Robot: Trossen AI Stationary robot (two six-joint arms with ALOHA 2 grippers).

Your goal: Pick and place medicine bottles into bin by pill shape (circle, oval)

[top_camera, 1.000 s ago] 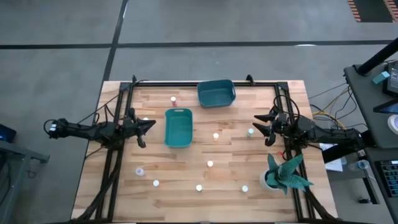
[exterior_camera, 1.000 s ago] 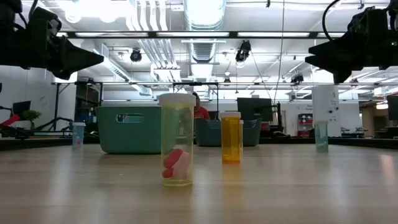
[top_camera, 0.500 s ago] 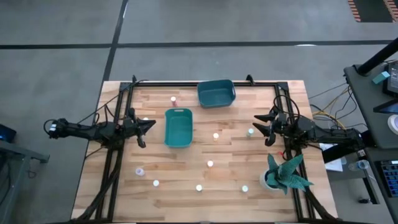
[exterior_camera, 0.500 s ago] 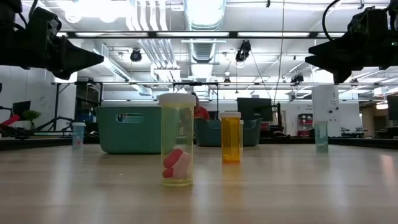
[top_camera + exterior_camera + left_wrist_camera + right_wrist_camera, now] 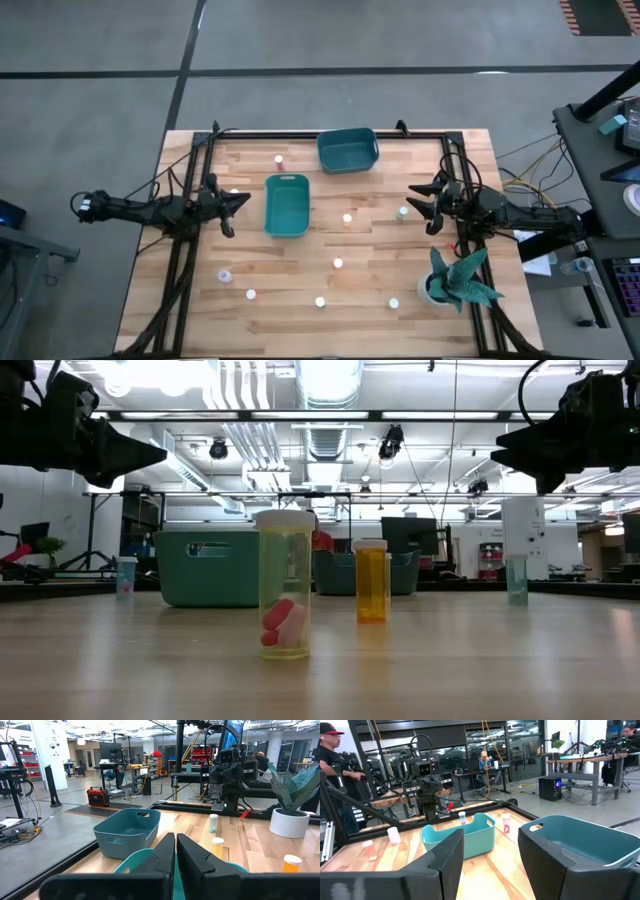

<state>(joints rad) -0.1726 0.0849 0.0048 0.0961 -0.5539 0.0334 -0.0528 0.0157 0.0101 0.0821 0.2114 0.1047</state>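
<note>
Left end effector (image 5: 240,202) clenched, empty | right end effector (image 5: 420,203) released, empty | step: pre-pick | next: reach nearest medicine bottle (image 5: 404,212).

wood-plank table (image 5: 380,260), glossy plastic bins (image 5: 287,205)

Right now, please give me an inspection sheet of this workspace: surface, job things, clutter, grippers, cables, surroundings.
Surface: wooden table, dry, no spills seen.
Job things: two teal bins; small medicine bottles scattered, none seen in a bin.
Clutter: potted plant at the right front corner.
Grippers: left gripper shut, empty, beside the nearer bin; right gripper open, empty, near a bottle.
Cables: wires off the right edge.
Surroundings: person behind the table.
</note>
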